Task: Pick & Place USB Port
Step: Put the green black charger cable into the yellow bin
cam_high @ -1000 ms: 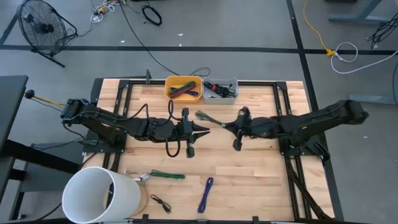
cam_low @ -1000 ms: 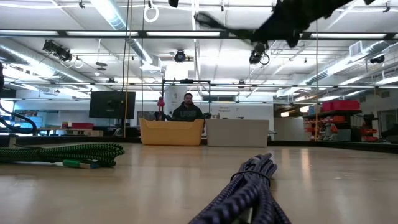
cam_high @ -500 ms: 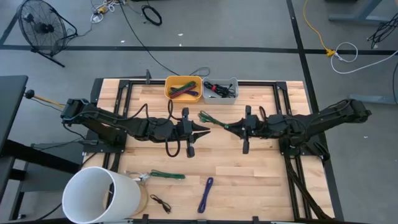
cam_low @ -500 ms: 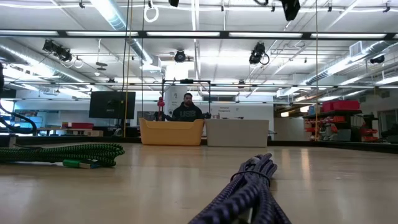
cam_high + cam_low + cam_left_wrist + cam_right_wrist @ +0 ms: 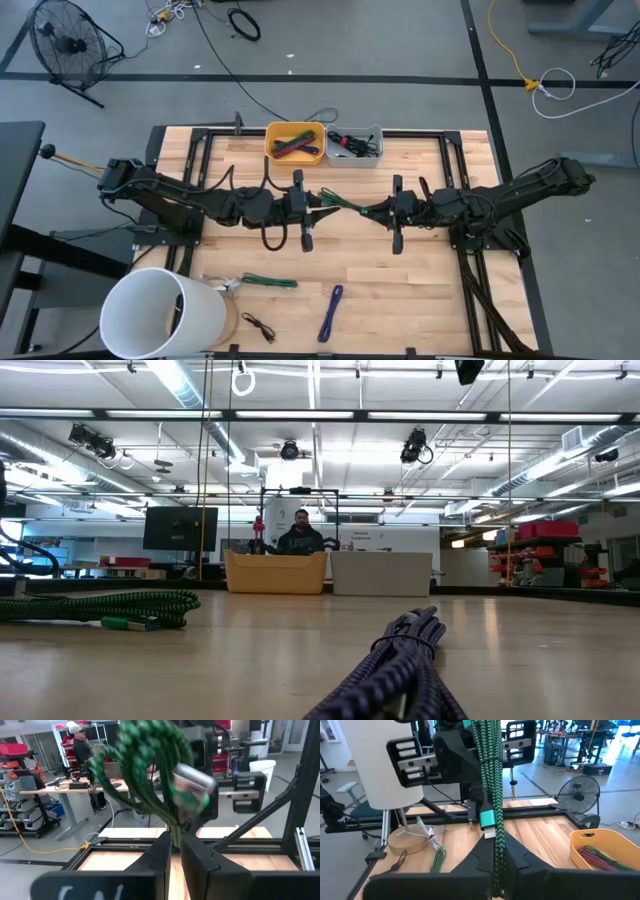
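A bundled green braided USB cable (image 5: 350,205) hangs in the air above the table's middle, with my right gripper (image 5: 372,209) shut on it. Its teal-cased plug (image 5: 489,820) shows silver in the left wrist view (image 5: 192,782). The bundle reaches out over the fingertips of my left gripper (image 5: 333,208), which points level toward the right one. The left fingers (image 5: 162,852) stand with only a narrow slit between them, and the bundle's lower part meets their tips. My right gripper pinches the green bundle (image 5: 496,851) between its two fingers, level, from the table's right. The bundle runs on along the fingers and past them, lifted clear of the table. My left gripper may touch the bundle at its fingertips (image 5: 175,836); I cannot tell.
A yellow bin (image 5: 295,140) with cables and a grey bin (image 5: 355,145) stand at the far edge. A white cylinder (image 5: 165,315) stands near left. A green cable (image 5: 265,282), a purple cable (image 5: 332,312) and a thin black one (image 5: 258,325) lie near the front. A person sits beyond the table (image 5: 302,535).
My right gripper has risen out of the low view and tipped level. The green bundle's free end has swung from the far side toward the near edge, onto my left gripper's fingertips. The left gripper has risen a little.
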`<control>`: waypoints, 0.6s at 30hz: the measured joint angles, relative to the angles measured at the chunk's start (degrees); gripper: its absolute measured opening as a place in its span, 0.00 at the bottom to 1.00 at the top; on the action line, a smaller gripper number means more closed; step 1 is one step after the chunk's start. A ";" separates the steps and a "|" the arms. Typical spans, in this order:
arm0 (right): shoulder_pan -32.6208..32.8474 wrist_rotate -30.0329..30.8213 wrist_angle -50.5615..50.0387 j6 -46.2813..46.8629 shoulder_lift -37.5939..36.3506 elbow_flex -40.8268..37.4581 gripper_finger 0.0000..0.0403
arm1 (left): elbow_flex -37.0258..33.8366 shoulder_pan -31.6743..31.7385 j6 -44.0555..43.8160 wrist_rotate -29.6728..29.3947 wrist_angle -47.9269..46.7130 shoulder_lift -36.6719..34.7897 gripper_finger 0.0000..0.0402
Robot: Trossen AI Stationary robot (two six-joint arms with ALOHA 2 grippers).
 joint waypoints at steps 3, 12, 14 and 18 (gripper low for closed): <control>0.00 0.25 0.10 -0.04 0.47 0.00 0.01 | 0.00 0.00 0.02 0.27 0.93 0.00 0.11; -0.06 -0.88 1.36 -0.44 1.45 0.00 0.01 | 0.00 -0.02 2.55 0.87 4.86 0.02 0.11; -0.06 -1.08 1.45 -0.65 1.45 0.00 0.01 | 0.00 -0.02 2.58 1.34 5.11 0.02 0.11; -0.06 -1.13 1.53 -1.27 1.45 0.00 0.01 | 0.00 -0.02 3.02 1.51 5.15 0.02 0.12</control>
